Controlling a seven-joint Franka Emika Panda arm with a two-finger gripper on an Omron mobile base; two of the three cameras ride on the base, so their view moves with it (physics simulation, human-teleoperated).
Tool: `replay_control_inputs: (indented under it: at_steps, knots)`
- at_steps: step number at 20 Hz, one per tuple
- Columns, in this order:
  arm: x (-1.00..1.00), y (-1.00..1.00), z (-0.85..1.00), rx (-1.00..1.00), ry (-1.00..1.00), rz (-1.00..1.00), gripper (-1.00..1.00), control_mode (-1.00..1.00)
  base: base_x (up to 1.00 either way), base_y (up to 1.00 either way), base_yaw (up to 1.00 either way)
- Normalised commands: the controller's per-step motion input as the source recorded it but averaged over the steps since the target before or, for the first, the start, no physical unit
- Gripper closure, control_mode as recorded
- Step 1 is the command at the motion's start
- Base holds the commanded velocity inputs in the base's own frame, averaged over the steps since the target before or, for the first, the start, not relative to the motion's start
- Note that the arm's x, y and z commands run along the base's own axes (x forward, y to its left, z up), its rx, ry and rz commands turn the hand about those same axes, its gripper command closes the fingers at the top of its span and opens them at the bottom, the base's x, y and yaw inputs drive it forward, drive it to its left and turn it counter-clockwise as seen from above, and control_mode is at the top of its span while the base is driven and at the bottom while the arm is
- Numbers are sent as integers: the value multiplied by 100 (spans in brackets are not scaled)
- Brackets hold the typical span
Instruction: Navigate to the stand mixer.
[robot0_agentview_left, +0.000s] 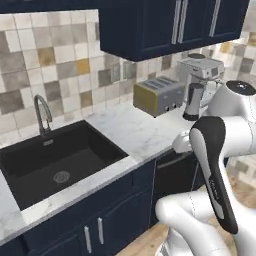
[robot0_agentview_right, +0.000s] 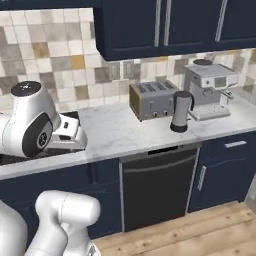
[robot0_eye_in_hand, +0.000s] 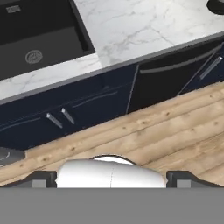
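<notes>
Counter (robot0_agentview_right: 120, 131): white marble with grey veining, smooth. Sink (robot0_agentview_left: 55, 160): matt black basin; faucet (robot0_agentview_left: 43, 114) of polished grey metal. Toaster (robot0_agentview_right: 152, 100): brushed silver metal. Coffee machine (robot0_agentview_right: 209, 82): silver-grey metal. Cabinets (robot0_agentview_right: 165, 22): dark navy, satin, metal bar handles. Backsplash (robot0_agentview_left: 45, 65): matt mottled stone tiles. Floor (robot0_eye_in_hand: 175, 131): light wood planks.

Nothing standing on the white marble bench (robot0_agentview_left: 135, 131) is matching the stand mixer. A boxy silver toaster (robot0_agentview_left: 159, 95) and a silver-grey machine (robot0_agentview_left: 201, 70) with a dark cylindrical jug (robot0_agentview_left: 194, 101) are sitting upright, side by side, against the tiled wall.
</notes>
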Motion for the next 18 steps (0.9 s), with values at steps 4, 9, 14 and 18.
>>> replay_control_inputs:
  at_steps: [4,9,14,18]
  knots:
    - [0,0,0,0,0,0,-100,100,2,-39,-87]
    - [0,0,0,0,0,0,-100,100,2,-43,-84]
    - [0,0,0,0,0,0,-100,100,1,-2,-95]
    - [0,0,0,0,0,0,-100,100,0,7,-100]
